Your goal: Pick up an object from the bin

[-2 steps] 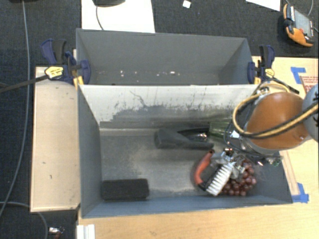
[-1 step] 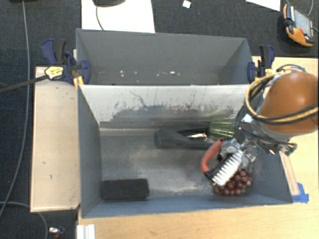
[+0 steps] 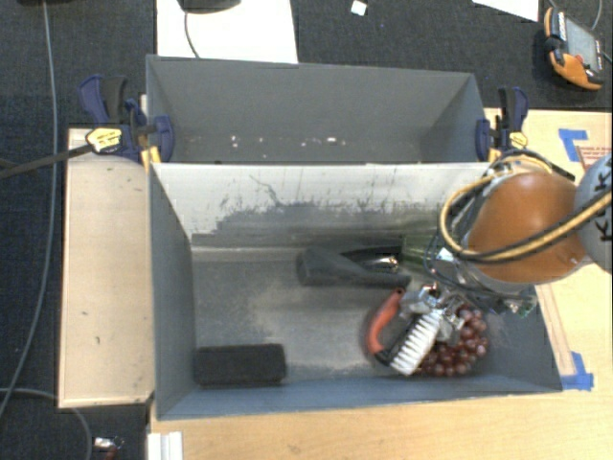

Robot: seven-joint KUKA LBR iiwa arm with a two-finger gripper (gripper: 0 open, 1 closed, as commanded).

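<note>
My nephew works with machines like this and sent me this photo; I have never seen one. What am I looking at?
One camera looks down, slightly from the side, into a grey metal bin. The brown-orange cover at the right sits on a robot arm's wrist. The arm reaches in from the right, and its gripper hangs low over the bin's near right corner. Under it lie a brush with white bristles and a bunch of dark red grapes. Behind them lies a long dark tool, and a black block sits near the left. Whether anything is gripped I cannot tell.
</note>
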